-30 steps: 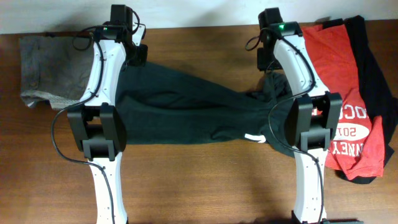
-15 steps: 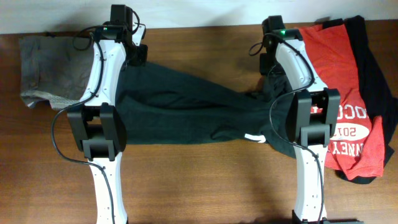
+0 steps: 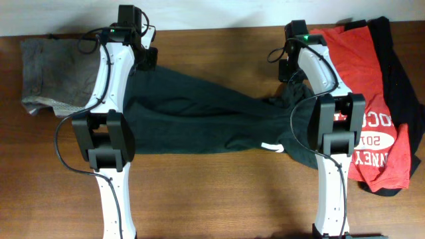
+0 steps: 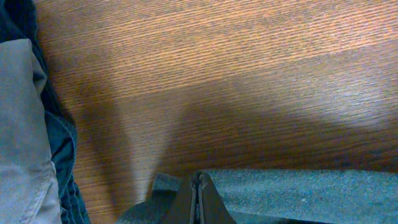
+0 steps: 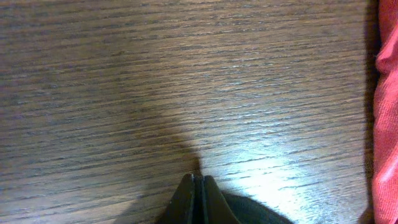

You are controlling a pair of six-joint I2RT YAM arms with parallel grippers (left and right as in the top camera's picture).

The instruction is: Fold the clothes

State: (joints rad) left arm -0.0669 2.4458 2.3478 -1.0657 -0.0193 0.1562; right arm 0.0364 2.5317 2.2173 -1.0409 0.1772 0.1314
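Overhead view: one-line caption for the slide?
Black shirt spread between left gripper and right gripper at its far edge; red shirt right, grey garment left.

**Materials: wood, cloth, plastic**

I read the table (image 3: 212,199) as wood with a clear grain and a slight sheen under the light. Black T-shirt (image 3: 192,116), red T-shirt (image 3: 362,63) and grey-brown garment (image 3: 50,70) are soft matt cloth. Arms (image 3: 109,73) are smooth, glossy white plastic. Left gripper (image 4: 198,179) is dark and matt.

Overhead: bright, even light, sharp pic, only soft shadows on table (image 3: 219,192). Wrist cams: glare patches on wood w/ broad dark shadow bands betw. them; grain crisp, right gripper (image 5: 198,186) dark, soft-focus at btm edge.
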